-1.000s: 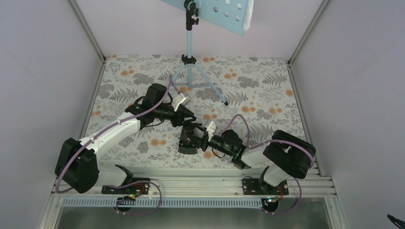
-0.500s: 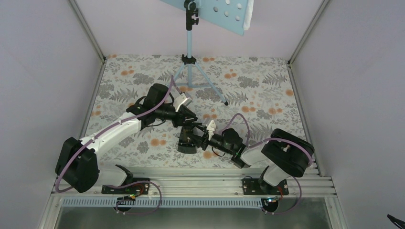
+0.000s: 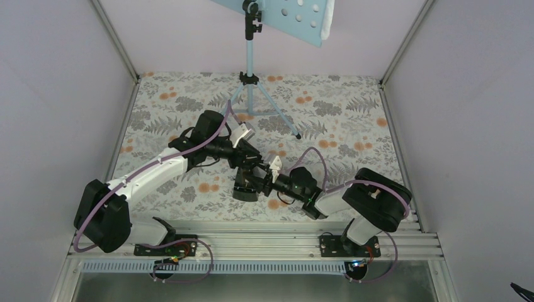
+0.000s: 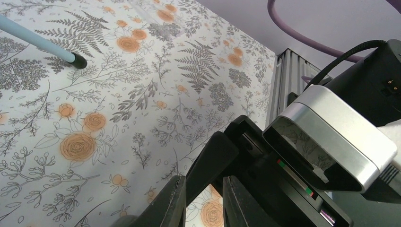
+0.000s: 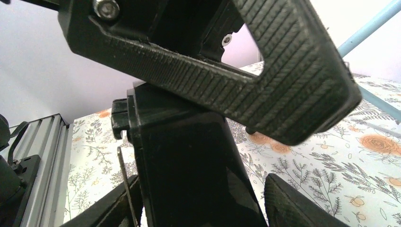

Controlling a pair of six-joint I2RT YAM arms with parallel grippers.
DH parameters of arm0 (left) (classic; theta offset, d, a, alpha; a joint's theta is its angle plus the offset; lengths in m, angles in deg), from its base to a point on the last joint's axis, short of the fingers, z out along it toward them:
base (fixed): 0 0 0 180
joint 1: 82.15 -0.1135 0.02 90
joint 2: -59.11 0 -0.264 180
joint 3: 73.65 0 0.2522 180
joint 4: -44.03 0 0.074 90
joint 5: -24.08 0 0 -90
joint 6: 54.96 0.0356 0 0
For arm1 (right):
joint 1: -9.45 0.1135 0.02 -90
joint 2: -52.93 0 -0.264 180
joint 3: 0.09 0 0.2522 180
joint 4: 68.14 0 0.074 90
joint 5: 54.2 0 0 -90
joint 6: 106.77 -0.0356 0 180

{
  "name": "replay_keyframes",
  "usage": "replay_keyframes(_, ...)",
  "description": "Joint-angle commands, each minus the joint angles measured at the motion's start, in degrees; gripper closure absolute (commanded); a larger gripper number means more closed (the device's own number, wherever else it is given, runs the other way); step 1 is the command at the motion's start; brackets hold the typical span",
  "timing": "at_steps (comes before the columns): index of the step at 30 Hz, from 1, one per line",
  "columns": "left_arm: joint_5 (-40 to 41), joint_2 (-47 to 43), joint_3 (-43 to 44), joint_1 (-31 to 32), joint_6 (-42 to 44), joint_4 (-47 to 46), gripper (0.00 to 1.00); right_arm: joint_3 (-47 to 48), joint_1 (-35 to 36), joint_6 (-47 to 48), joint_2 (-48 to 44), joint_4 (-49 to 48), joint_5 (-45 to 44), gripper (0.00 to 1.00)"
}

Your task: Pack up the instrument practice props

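The small black wedge-shaped box point(image 3: 244, 187) is held up above the floral cloth in front of the arms. My right gripper point(image 3: 258, 182) is closed round it. In the right wrist view the box point(image 5: 189, 165) fills the space between that gripper's point(image 5: 206, 184) fingers. My left gripper point(image 3: 252, 162) hovers at the box's top, jaws a little apart and empty point(image 4: 203, 203). One of its fingers point(image 5: 265, 85) crosses above the box. The light blue music stand point(image 3: 250, 63) stands at the back. A pale sheet edge point(image 3: 325, 25) lies on its tray point(image 3: 296, 19).
The stand's tripod legs spread over the back of the cloth, one foot point(image 4: 75, 60) near the left arm and one leg point(image 5: 373, 23) behind the box. A metal rail point(image 3: 252, 242) runs along the near edge. Grey walls close in left, right and back.
My right arm has swung a little to the left, and the box has shifted slightly left and back with it. My left gripper has stayed over the box.
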Motion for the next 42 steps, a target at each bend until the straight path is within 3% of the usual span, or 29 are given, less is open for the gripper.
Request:
replay_keyframes(1,-0.4,0.8,0.9,0.7,1.1,1.3,0.78,1.8,-0.5,0.6,1.0,1.0,-2.3,0.41)
replay_keyframes(25,-0.2,1.1,1.0,1.6,1.2,1.5,0.82,7.4,-1.9,-2.6,2.3,9.5,-3.8,0.39)
replay_keyframes(42,-0.3,1.3,0.9,2.1,1.3,1.7,0.82,11.1,-4.8,-3.2,3.8,12.8,0.7,0.35)
